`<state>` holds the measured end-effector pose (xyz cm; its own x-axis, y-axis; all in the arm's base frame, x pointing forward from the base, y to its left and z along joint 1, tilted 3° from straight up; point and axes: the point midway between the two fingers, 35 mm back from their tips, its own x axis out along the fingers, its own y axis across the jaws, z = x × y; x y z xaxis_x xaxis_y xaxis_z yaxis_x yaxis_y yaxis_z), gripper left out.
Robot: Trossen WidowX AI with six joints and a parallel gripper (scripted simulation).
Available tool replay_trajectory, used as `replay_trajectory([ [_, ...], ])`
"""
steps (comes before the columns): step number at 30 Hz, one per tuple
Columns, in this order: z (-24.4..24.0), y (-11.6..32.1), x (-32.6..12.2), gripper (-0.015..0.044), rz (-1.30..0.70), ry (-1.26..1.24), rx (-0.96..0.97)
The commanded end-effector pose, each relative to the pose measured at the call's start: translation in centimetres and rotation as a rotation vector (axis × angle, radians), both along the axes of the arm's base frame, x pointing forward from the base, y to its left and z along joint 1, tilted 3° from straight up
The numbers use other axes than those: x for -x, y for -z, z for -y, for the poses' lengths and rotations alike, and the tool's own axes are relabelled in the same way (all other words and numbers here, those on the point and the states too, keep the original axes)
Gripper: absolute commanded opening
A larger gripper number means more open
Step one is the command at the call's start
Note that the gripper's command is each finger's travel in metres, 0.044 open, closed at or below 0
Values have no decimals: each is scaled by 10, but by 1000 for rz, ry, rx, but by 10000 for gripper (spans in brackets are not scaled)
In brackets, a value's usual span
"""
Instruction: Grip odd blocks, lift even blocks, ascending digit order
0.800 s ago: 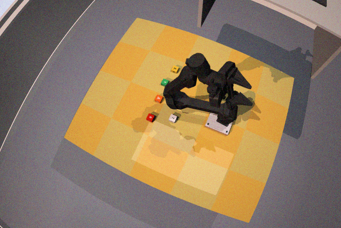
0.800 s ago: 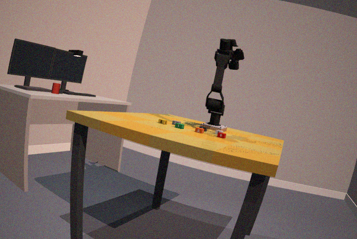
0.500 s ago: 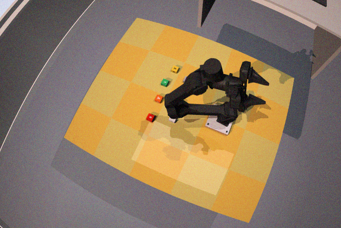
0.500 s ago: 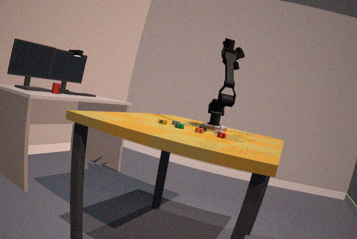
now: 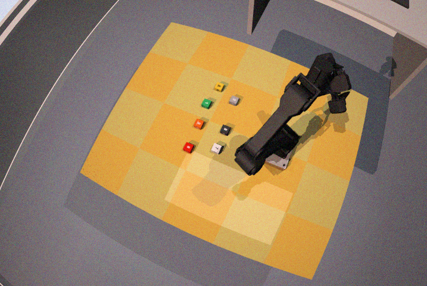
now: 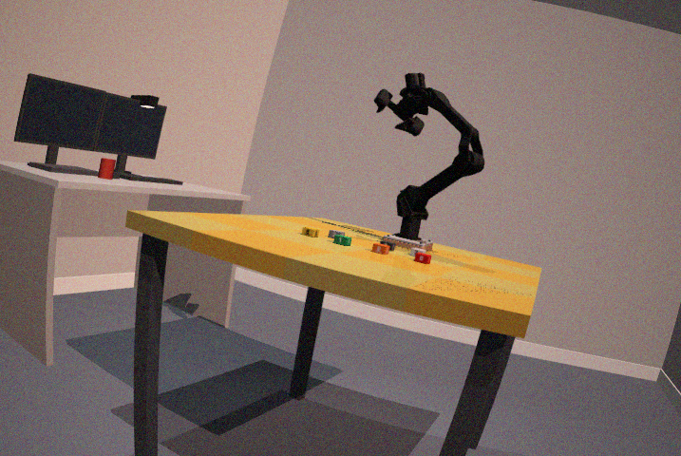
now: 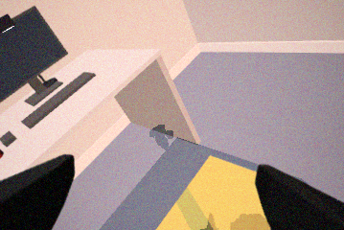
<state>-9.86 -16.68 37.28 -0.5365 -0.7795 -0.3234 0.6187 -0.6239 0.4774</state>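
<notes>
A yellow block (image 5: 219,86) (image 6: 310,232), a grey block (image 5: 234,100) (image 6: 336,234), a green block (image 5: 206,103) (image 6: 342,240), an orange block (image 5: 198,123) (image 6: 380,248), a black block (image 5: 225,129) (image 6: 387,245), a white block (image 5: 216,148) (image 6: 417,251) and a red block (image 5: 188,147) (image 6: 422,257) stand apart on the table. Their printed digits are too small to read surely. My gripper (image 6: 387,119) (image 7: 167,169) is open and empty, high above the table and away from all blocks. No block shows in the wrist view.
The checkered table (image 5: 146,168) (image 6: 297,263) carries the arm's base plate (image 5: 277,162) to the right of the blocks in the top view. A separate desk (image 6: 200,190) (image 7: 107,67) holds monitors (image 6: 61,115) and a red cup (image 6: 106,168).
</notes>
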Motion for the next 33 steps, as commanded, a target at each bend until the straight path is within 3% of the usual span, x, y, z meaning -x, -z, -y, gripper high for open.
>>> replay_trajectory([
  [1, 48, 28, -43, 400, -86, -337, -236],
  [11, 86, 102, -181, 400, -400, -1114, -663],
  [22, 9, 183, -323, 400, -905, -1966, -982],
  [27, -50, 215, -358, 400, -1156, -2303, -1076],
  [33, -54, 218, -360, 400, -1175, -2326, -1082],
])
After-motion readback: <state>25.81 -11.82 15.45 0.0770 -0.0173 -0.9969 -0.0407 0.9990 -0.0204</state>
